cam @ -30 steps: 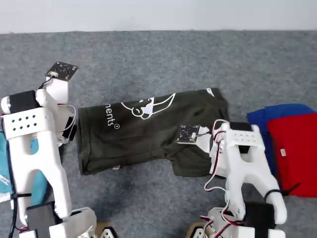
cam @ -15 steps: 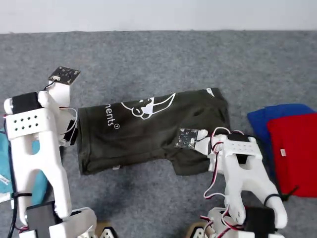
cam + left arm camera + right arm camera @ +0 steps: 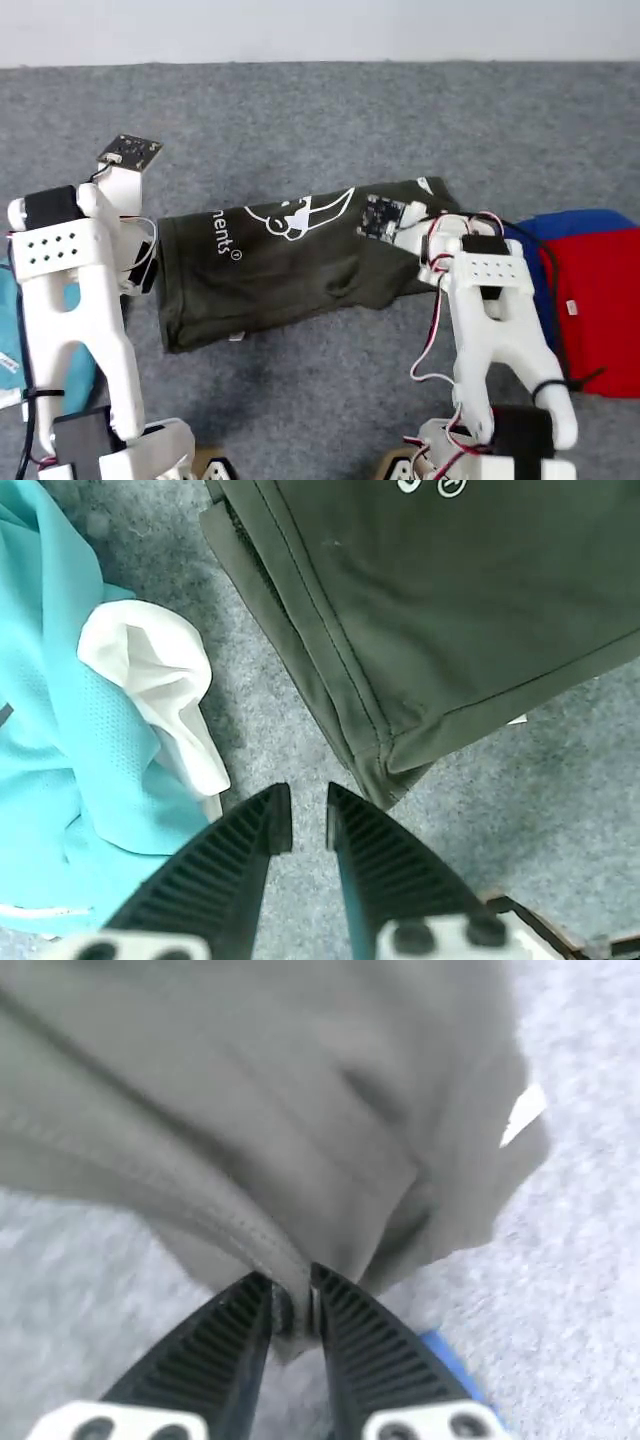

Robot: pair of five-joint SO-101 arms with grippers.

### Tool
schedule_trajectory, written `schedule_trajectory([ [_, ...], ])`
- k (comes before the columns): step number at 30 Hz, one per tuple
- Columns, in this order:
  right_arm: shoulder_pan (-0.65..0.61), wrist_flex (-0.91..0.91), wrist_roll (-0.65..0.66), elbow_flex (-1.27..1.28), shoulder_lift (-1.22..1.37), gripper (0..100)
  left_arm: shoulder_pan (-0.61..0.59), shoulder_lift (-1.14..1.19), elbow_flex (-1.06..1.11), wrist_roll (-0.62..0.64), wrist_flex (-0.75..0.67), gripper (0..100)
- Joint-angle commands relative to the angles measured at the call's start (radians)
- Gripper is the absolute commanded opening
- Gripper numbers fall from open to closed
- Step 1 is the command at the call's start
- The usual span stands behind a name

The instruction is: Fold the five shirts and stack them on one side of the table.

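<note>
A dark green shirt [image 3: 280,265] with white print lies flat and partly folded across the middle of the grey table [image 3: 300,110]. My right gripper [image 3: 295,1310] is shut on a hem fold of this shirt [image 3: 250,1090], and the right arm [image 3: 485,280] holds that part raised over the shirt's right end. My left gripper [image 3: 310,825] hangs shut and holds nothing, just above the table off the shirt's left corner [image 3: 390,760]; in the high view it [image 3: 145,265] sits at the shirt's left edge.
A folded blue shirt [image 3: 525,245] with a folded red shirt [image 3: 595,300] on it lies at the right edge. A teal shirt [image 3: 70,740] with a white cloth [image 3: 160,680] is heaped at the left edge. Bare table lies behind the green shirt.
The right arm has swung toward the back of the table, pulling the shirt's lower right flap up and over its right end. The left arm has barely moved.
</note>
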Motion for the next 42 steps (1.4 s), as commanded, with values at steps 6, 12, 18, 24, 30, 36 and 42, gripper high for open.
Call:
schedule_trajectory([
  [6, -0.031, -0.180, -0.153, -0.135, 0.177, 10.0, 0.000, -0.031, -0.002, -0.015, 0.003, 7],
  [12, -0.038, -0.182, -0.295, -0.278, 0.334, 24.9, 0.000, -0.031, -0.002, -0.015, 0.003, 7],
  [18, -0.035, 0.056, -0.399, -0.459, 0.314, 24.8, 0.000, -0.031, -0.001, -0.015, 0.003, 7],
  [24, 0.010, 0.282, -0.399, -0.539, 0.277, 24.8, 0.000, -0.034, -0.001, -0.015, 0.003, 7],
  [30, -0.027, 0.659, -0.407, -0.534, 0.226, 24.8, 0.000, -0.031, -0.001, -0.015, 0.005, 7],
  [36, -0.038, 0.719, -0.494, -0.542, 0.171, 25.1, 0.000, -0.031, 0.001, -0.015, 0.009, 7],
  [42, -0.110, 0.857, -0.563, -0.525, 0.093, 24.9, 0.000, -0.032, 0.081, -0.020, 0.002, 7],
])
